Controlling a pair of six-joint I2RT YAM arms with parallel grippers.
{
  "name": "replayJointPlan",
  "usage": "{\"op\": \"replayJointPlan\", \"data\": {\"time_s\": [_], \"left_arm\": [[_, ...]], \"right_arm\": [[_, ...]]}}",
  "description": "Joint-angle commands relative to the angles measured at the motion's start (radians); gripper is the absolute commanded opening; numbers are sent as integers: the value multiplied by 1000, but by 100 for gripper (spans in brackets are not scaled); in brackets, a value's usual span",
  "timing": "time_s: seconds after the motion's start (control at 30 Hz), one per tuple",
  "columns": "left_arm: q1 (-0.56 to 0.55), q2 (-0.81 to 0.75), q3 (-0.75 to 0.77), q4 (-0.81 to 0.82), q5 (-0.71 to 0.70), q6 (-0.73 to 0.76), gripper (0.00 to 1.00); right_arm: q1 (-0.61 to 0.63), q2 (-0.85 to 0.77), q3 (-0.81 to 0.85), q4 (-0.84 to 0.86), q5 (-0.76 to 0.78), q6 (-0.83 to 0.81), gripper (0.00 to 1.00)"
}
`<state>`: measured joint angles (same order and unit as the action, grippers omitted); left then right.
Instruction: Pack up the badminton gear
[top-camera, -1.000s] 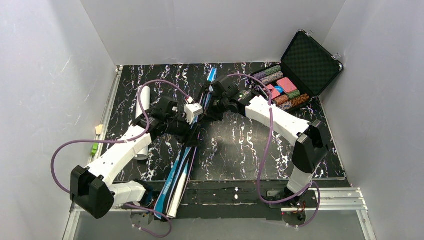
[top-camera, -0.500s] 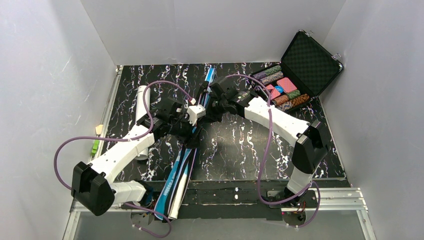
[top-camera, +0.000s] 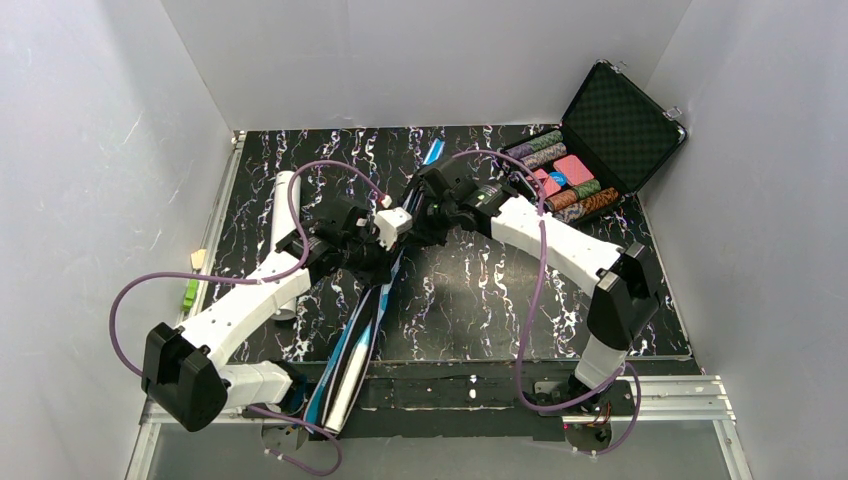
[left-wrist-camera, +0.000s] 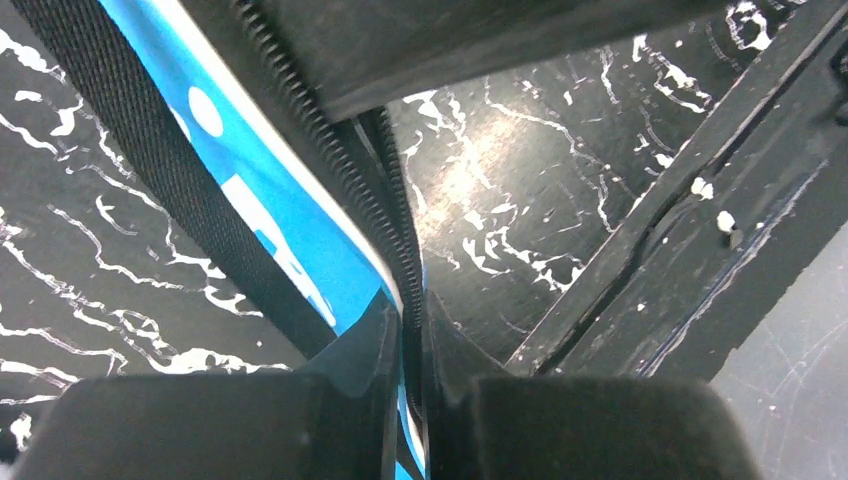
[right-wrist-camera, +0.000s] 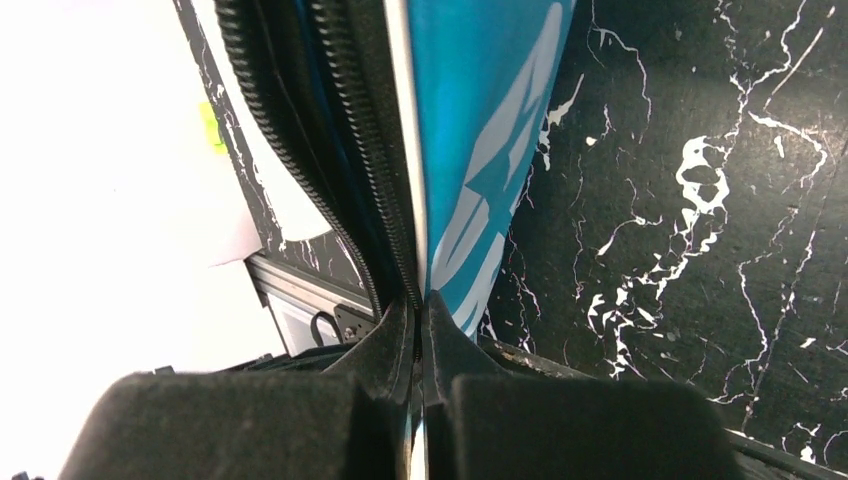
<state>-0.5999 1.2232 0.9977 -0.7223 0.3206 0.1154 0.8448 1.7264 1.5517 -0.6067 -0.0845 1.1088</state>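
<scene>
The blue racket-shaped bag (top-camera: 372, 305) lies diagonally across the black marbled table, from the back centre to past the near edge. A white handle (top-camera: 350, 372) shows at its near end; the rackets are otherwise hidden. My left gripper (top-camera: 383, 258) is shut on the bag's zipper edge (left-wrist-camera: 395, 230), seen in the left wrist view (left-wrist-camera: 410, 318). My right gripper (top-camera: 412, 225) is shut on the same edge further back, seen in the right wrist view (right-wrist-camera: 420, 300), beside the blue panel (right-wrist-camera: 480, 130). The long white tube (top-camera: 284, 225) lies at the left. No shuttlecocks show.
An open black hard case (top-camera: 600, 140) of coloured chips stands at the back right. Small yellow (top-camera: 197, 258) and green (top-camera: 189, 296) items sit at the table's left edge. White walls close in three sides. A metal rail (top-camera: 650, 395) runs along the near edge.
The bag has turned a little: its far tip shifted right, its near end left, and it looks narrower, more on edge. My left gripper, open before, has shut on the bag; my right kept its hold, and both moved slightly with it.
</scene>
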Motion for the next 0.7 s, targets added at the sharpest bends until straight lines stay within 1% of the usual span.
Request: {"op": "replayJointPlan", "data": {"time_s": [0.0,0.03,0.07,0.2,0.3,0.33,0.4,0.5,0.53,0.57,0.63,0.67], "left_arm": [[-8,1,25,-24,-142,36,0],[-7,-7,38,-29,-142,38,0],[-8,-17,50,-32,-138,41,0],[-8,-43,94,-57,-112,53,0],[-7,-36,118,-89,-78,59,0],[-8,-37,118,-91,-71,58,0],[-8,-39,119,-92,-58,53,0],[-8,-42,124,-95,-31,59,0],[-8,-43,126,-101,-20,61,0],[-8,-41,128,-106,-4,63,0],[-8,-39,131,-113,27,58,0],[-8,-39,133,-115,41,50,0]], "right_arm": [[14,-122,-4,64,-39,32,1],[15,-130,-14,62,-37,31,1],[14,-139,-24,56,-37,30,4],[9,-205,-111,38,-31,30,21],[-10,-294,-205,59,-45,37,28],[-21,-326,-232,65,-50,38,33],[-49,-393,-281,67,-65,36,38],[-106,-525,-368,84,-60,36,53],[-131,-565,-407,112,-65,39,63],[-155,-599,-438,146,-73,41,69],[-208,-643,-493,218,-98,39,76],[-228,-651,-505,241,-105,32,78]]}}
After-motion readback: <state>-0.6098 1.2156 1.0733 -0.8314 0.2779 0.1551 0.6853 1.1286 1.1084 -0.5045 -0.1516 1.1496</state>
